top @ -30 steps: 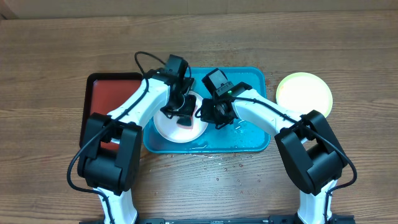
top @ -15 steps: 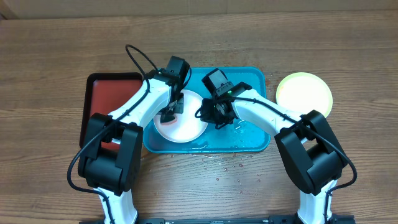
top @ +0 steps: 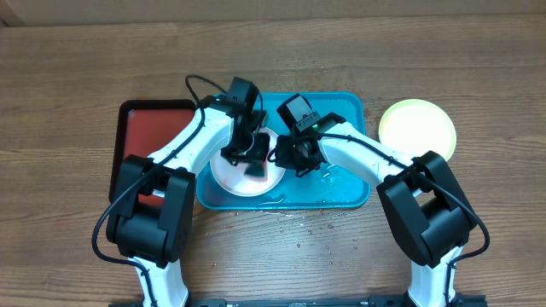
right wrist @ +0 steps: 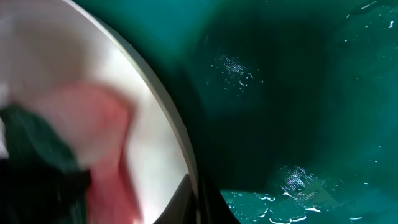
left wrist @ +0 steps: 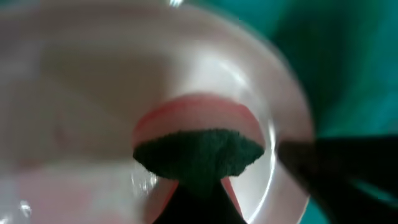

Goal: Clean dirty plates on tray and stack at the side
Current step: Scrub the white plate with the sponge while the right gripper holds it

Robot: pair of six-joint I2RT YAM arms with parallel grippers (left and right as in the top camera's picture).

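Since half a second ago the left tool (top: 252,161) has swung from the left part of the white plate (top: 229,176) back toward its middle and right. The right arm, the tray and the other plate lie as they did.

The left tool is pinching a sponge (left wrist: 198,154), dark green on its scouring face and pink behind. The pink side is against the inside of the white plate. The left wrist view is blurred, but it shows a faint pinkish tinge on the plate around and below the sponge.

The right tool (top: 281,154) sits at the right rim of the same plate. In the right wrist view two dark fingers stand on either side of the rim edge. Whether the tool is clamped on the rim or merely resting against it I cannot tell.

The white plate lies in the left half of the turquoise tray (top: 343,184). The bare floor of the tray to the right of the plate is wet, with glinting water drops (right wrist: 300,179).

A yellow-green plate (top: 417,130) rests on the bench (top: 68,85) just beside the right rim of the tray, not touching it. A red tray with a black rim (top: 139,128) lies on the bench against the left side of the turquoise tray, partly under the left arm.
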